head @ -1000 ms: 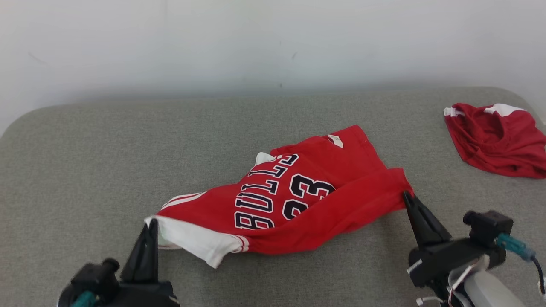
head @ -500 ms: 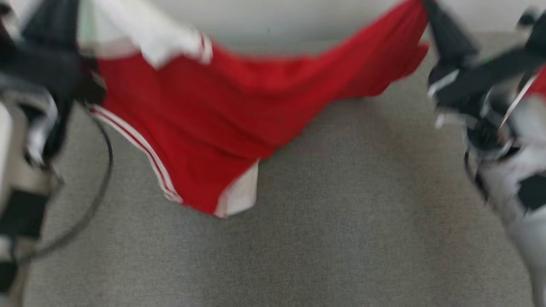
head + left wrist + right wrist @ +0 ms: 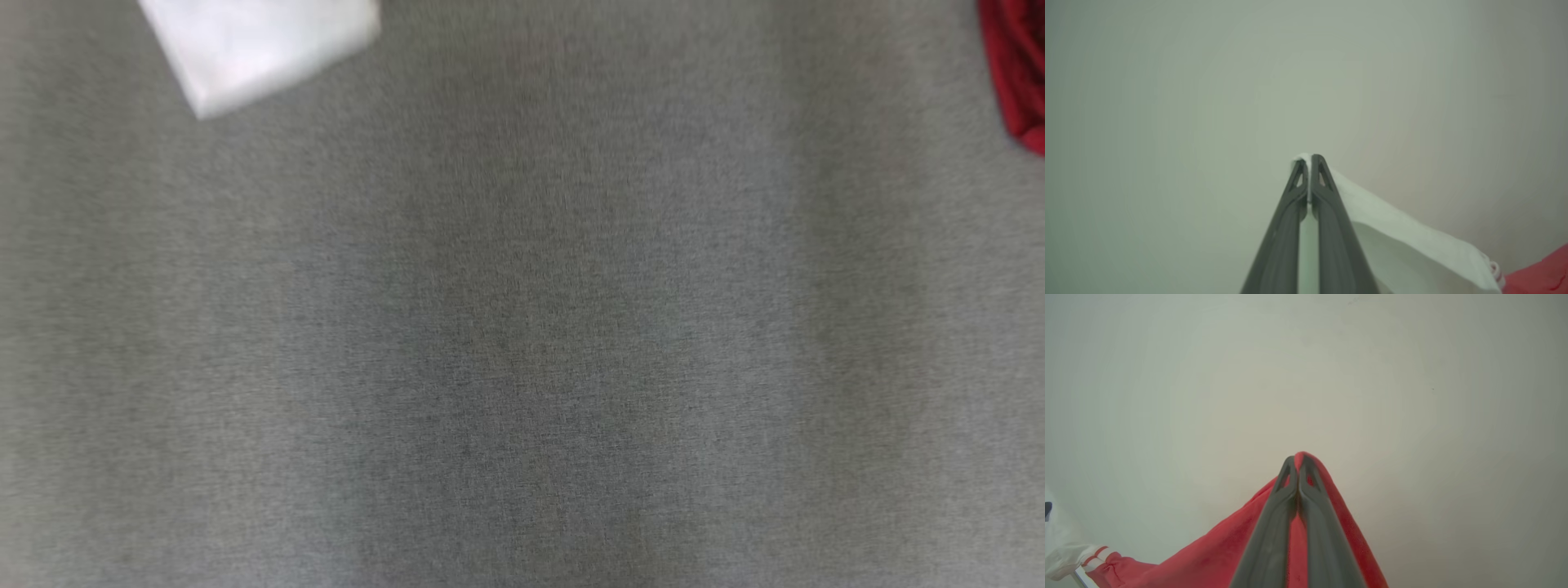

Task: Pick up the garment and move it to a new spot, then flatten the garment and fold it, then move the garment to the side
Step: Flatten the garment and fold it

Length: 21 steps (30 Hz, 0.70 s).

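The garment, a red jersey with white trim, hangs lifted between both grippers. In the left wrist view my left gripper (image 3: 1308,160) is shut on a white corner of the garment (image 3: 1404,241), which drapes away to the lower right, where it turns red. My right gripper (image 3: 1297,459) is shut on a red fold of the garment (image 3: 1216,555), with a white striped sleeve at the lower left. Both wrist views face a pale wall. A blurred white piece of the garment (image 3: 253,49) shows at the head view's top left.
The grey padded surface (image 3: 522,327) spreads across the head view, blurred. A second red cloth (image 3: 1020,73) lies at its upper right edge.
Both grippers have lifted the garment off the grey surface and risen out of the head view. The head camera has tilted down meanwhile, so the whole picture has shifted.
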### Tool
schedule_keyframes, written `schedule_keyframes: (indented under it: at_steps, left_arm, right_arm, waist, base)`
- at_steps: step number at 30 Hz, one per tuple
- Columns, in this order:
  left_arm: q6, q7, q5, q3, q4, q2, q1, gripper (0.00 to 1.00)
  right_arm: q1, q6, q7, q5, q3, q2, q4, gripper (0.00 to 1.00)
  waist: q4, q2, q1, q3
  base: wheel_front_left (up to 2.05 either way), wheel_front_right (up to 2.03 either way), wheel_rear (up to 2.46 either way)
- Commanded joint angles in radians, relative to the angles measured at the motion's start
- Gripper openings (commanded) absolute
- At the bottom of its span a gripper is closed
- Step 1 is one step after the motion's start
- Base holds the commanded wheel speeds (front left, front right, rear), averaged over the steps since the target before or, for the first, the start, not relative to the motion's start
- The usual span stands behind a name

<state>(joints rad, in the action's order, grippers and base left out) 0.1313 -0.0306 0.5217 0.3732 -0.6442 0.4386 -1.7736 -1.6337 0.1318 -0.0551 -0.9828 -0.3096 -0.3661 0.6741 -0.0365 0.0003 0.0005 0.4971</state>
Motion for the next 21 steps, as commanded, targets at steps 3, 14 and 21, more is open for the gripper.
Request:
schedule_keyframes:
  at_steps: [3,14,21]
  left_arm:
    - [-0.002,-0.024,-0.020,0.025,-0.069,-0.001,-0.120,0.00]
    - [-0.002,-0.102,-0.005,0.128,-0.238,-0.049,-0.307,0.00]
    - [-0.002,-0.140,0.091,0.175,-0.230,-0.053,-0.227,0.00]
  right_arm:
    - [-0.095,-0.002,0.013,0.025,-0.028,0.011,0.048,0.00]
    - [-0.261,-0.002,0.024,0.062,-0.138,-0.027,0.149,0.00]
    - [-0.196,-0.002,0.029,0.011,-0.207,-0.080,0.123,0.00]
  waist:
    - [-0.014,-0.0003,-0.0005,0.083]
    - [-0.001,-0.0003,-0.0005,0.130]
    - [0.009,-0.0003,-0.0005,0.134]
  base:
    - [0.00,0.00,0.00]
    - [0.00,0.00,0.00]
    - [0.00,0.00,0.00]
